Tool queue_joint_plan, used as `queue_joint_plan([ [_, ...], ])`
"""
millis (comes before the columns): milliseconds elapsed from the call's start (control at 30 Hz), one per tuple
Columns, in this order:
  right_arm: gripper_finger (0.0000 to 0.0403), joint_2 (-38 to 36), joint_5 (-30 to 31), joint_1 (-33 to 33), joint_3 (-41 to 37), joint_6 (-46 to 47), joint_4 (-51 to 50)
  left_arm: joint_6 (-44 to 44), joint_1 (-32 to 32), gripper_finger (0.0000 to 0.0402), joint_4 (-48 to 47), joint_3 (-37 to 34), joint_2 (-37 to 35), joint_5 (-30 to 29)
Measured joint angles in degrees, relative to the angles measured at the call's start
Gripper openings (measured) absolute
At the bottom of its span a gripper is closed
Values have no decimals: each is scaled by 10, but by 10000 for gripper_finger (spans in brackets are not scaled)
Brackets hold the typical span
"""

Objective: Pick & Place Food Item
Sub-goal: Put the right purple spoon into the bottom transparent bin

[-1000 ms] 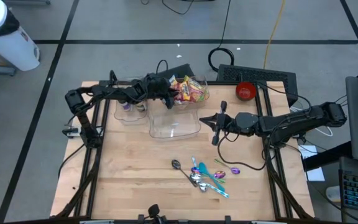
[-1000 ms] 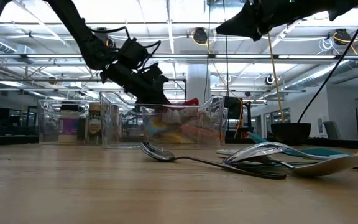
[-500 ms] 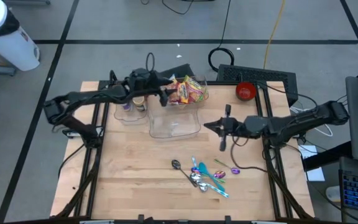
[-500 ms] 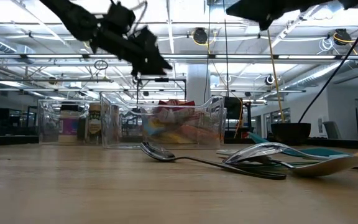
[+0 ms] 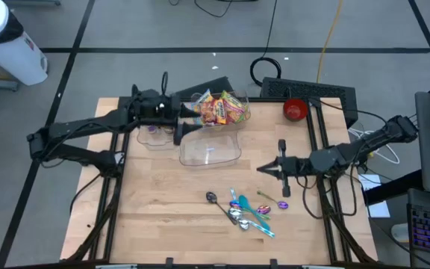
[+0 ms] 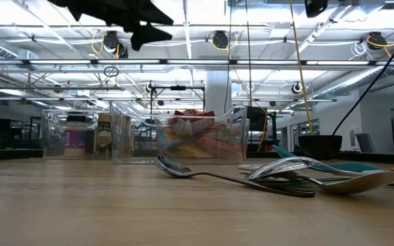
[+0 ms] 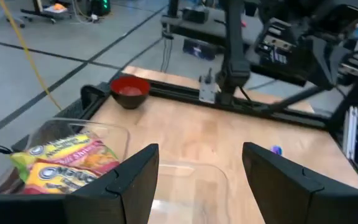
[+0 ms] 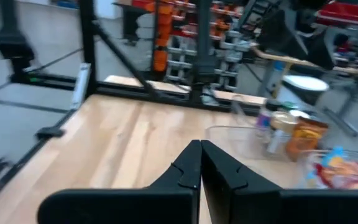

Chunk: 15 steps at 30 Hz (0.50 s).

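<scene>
Likely a robotics lab: taped grey floor (image 5: 163, 30) around the wooden table (image 5: 163, 217), shelving racks (image 8: 185, 37) beyond.

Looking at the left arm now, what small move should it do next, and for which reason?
Probably draw the left gripper further back and away from the bins. Its fingers stand open with nothing between them, and it hangs high, beside the clear bin where the snack packets lie piled. The placing looks finished. The right gripper waits shut above the bare table.
</scene>
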Motion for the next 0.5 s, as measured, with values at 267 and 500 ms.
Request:
queue_joint_plan([
  [267, 0, -10, 1, 56, -69, 38, 68, 8, -109, 241, 73, -78, -58, -194],
  [500, 5, -10, -3, 69, -152, 87, 244, -4, -151, 241, 230, -216, -137, -227],
])
